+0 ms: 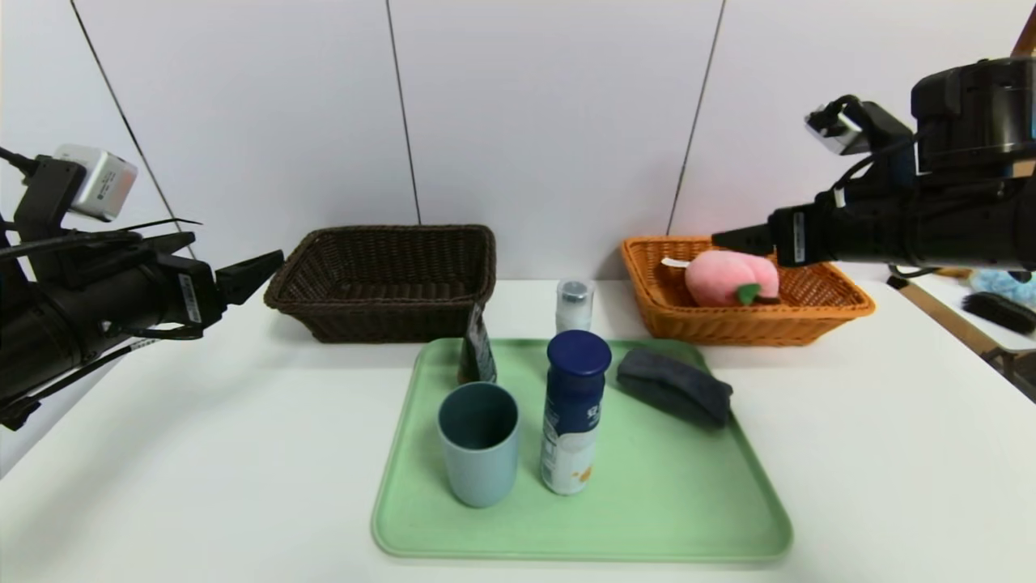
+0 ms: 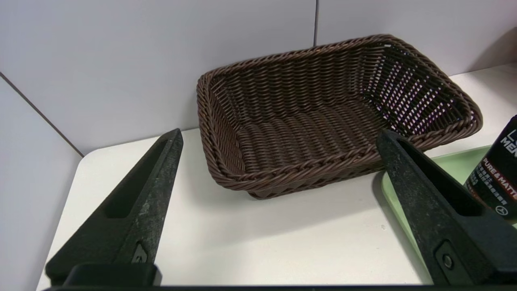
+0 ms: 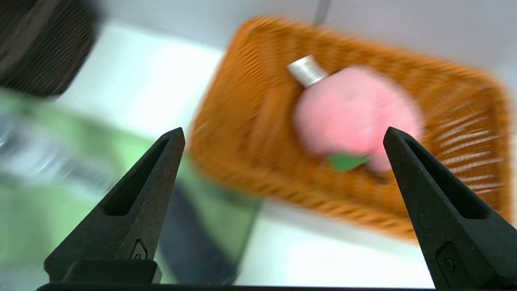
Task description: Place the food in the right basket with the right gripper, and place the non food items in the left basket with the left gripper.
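Tray [image 1: 672,502] is still holding cup [image 1: 478,442], navy-capped bottle [image 1: 573,411], cloth [image 1: 674,385], tube [image 1: 477,350]. Peach [image 1: 731,278] is sitting in orange basket [image 1: 753,322]; dark basket [image 1: 387,279] is holding nothing. I'm hovering both grippers [image 1: 251,275] [image 1: 732,239] with jaws wide, carrying nothing.

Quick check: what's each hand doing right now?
Left hand: open, holding nothing, beside the dark basket.
Right hand: open, empty, above the peach.
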